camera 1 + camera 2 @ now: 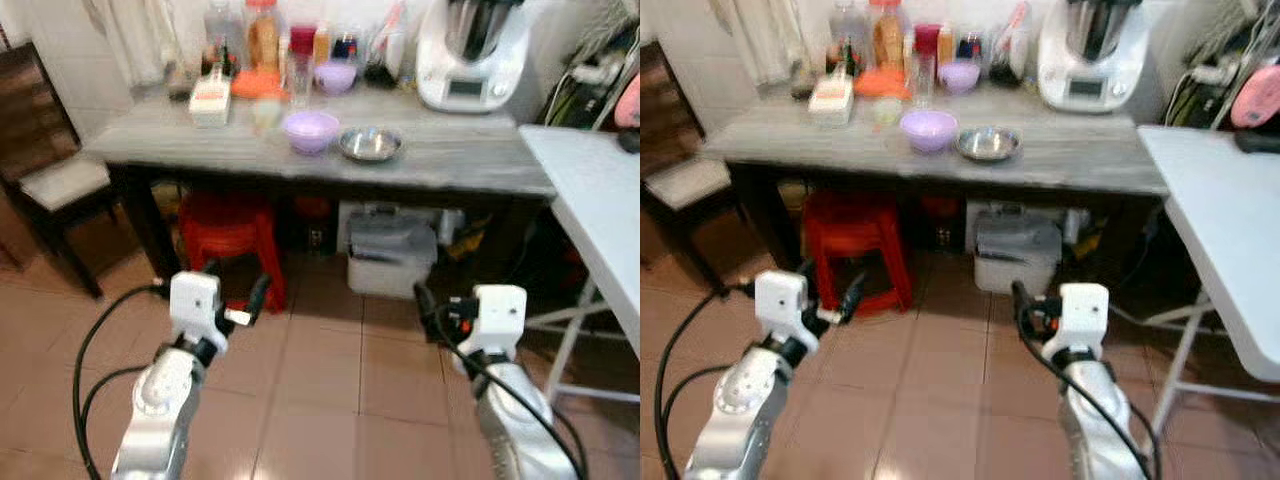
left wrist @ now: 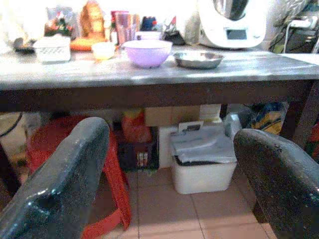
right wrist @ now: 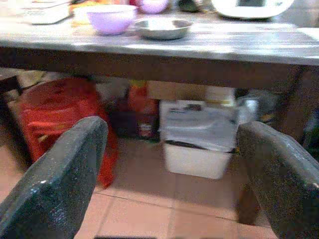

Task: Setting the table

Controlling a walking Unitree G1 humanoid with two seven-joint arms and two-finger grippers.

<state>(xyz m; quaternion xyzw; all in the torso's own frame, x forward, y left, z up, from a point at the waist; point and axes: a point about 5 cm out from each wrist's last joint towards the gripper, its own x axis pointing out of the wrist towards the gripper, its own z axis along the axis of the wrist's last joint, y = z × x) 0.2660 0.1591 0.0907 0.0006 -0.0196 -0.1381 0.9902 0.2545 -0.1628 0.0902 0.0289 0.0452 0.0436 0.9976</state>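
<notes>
You are looking down at a tiled floor (image 1: 330, 380), with both arms held out low in front of you. Your left tool (image 2: 164, 189) has its two black fingers (image 2: 60, 184) spread wide, with nothing between them. Your right tool (image 3: 169, 189) is likewise spread wide and empty.

Ahead of both tools, and slightly below their level, stands a grey table (image 1: 480, 160). On it, straight beyond the left tool, sits a light purple bowl (image 1: 311, 130). Just beside it, toward the right tool's side, lies a shallow metal dish (image 1: 370, 144). The two are close but not touching. Farther back on the table there is a smaller purple bowl (image 1: 335, 76), a white basket (image 1: 210, 100), a row of bottles and jars (image 1: 262, 35), and a white kitchen machine (image 1: 470, 55).

Under the table, beyond the left tool, is a red plastic stool (image 1: 228, 228). Beyond the right tool is a white lidded bin (image 1: 392, 258). A white folding table (image 1: 600, 210) stands off to the right tool's outer side, and a dark chair (image 1: 50, 170) stands off to the left tool's outer side.
</notes>
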